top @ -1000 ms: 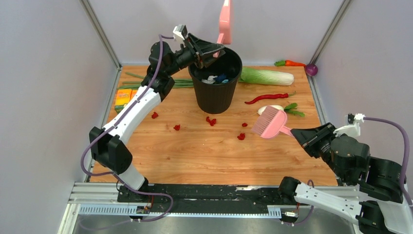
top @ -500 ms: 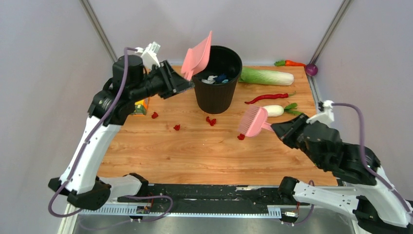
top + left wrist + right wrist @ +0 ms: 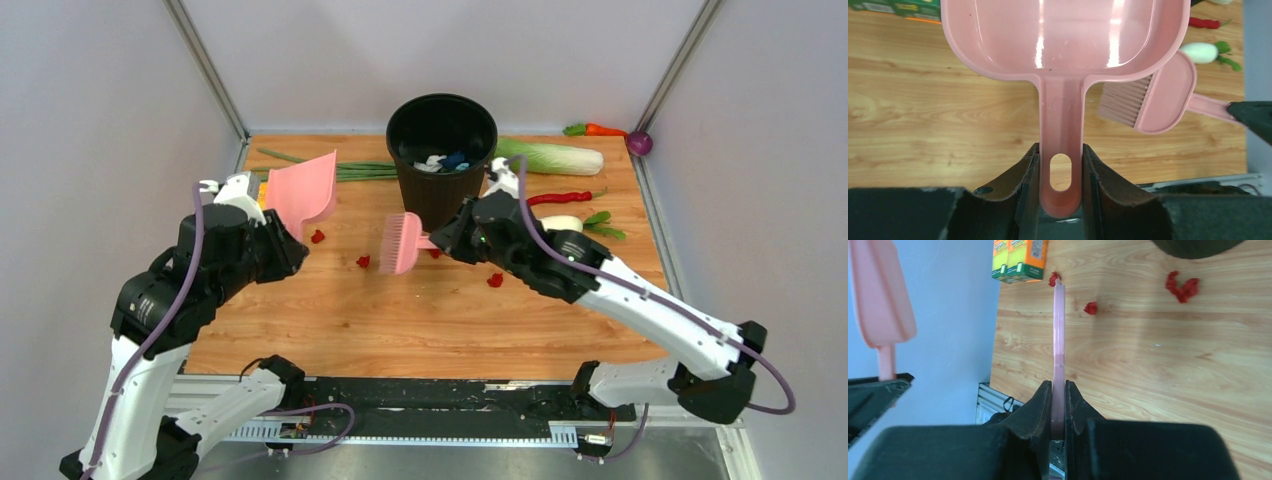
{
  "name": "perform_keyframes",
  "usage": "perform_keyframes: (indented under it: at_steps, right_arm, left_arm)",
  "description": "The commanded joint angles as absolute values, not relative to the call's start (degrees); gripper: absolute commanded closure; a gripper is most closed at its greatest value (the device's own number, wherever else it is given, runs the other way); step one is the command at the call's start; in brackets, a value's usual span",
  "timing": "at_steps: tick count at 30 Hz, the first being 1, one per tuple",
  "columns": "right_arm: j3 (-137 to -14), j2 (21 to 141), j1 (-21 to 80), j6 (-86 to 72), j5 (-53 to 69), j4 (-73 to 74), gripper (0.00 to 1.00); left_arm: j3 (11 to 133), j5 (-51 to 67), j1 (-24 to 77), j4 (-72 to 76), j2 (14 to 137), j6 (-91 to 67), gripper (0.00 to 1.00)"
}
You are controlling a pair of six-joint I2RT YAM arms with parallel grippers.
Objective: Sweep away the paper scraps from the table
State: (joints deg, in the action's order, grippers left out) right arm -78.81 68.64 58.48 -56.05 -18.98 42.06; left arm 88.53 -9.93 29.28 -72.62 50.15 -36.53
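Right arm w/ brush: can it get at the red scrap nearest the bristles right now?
Likely yes. The brush, held in the right gripper, is well above the table and would first have to come down to that scrap; the bin stands behind it.

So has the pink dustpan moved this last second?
Yes. The pink dustpan has swung down and left, from above the rim of the black bin to left of it.

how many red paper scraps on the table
4 paper scraps: one by the dustpan, one left of the brush, a clump by the bin, one beside the right arm, which may hide more.
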Motion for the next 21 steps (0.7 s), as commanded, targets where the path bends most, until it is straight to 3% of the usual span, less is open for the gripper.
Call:
perform_keyframes:
  at_steps: [1,21]
  right_arm:
    - [-84.45,74.60,58.71,-54.23,-13.02,29.98,1.00]
    - [-105.02,109.76,54.50,-62.40,-2.20,17.75,1.00]
  left_arm:
    - [85.00,-17.57,29.44,-76.03,45.54,-32.70,1.00]
    - [79.46,-19.25,29.44,-75.50,34.98,-32.52,1.00]
